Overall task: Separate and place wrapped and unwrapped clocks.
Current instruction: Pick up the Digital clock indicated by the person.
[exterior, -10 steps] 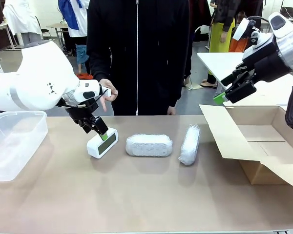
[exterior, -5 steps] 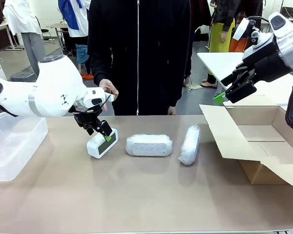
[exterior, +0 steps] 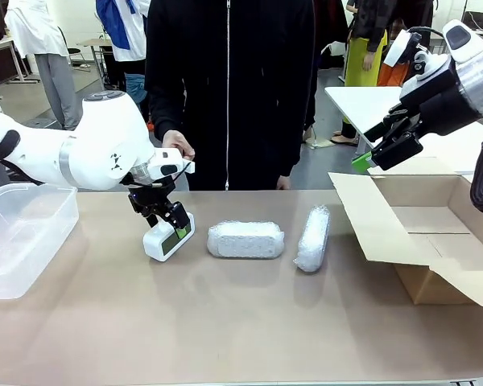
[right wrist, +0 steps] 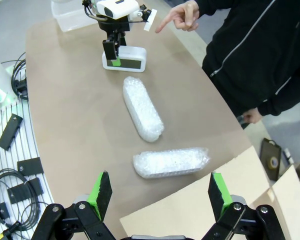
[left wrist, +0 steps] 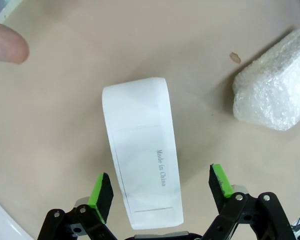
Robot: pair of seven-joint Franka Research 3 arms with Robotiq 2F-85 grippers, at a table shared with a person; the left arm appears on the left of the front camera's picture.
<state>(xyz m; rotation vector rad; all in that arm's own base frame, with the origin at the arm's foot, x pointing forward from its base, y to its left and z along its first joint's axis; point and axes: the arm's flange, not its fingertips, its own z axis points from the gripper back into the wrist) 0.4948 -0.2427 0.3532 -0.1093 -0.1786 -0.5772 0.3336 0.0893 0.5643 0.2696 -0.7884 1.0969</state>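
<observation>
My left end effector point(left wrist: 160, 184) was spread wide astride the unwrapped clock point(exterior: 168, 238) on the desk point(exterior: 225, 330), not pinching it, right end effector point(exterior: 372, 146) spread and empty near the cardboard box point(exterior: 425, 285), two wrapped bundles point(exterior: 245, 240) unsorted beside the clock, nothing placed yet

Am reading single print: "Made in China", small grey letters, on white clock point(left wrist: 142, 160) in left wrist view. Print sitting on smooth white side facing camera, close to clock's right long edge. Letters turned sideways, running top to bottom in picture. Thin grey rectangle outline showing on same side; print lying just inside its right line. Am checking dark screen point(exterior: 171, 236) in front view: digits too small to read.
</observation>
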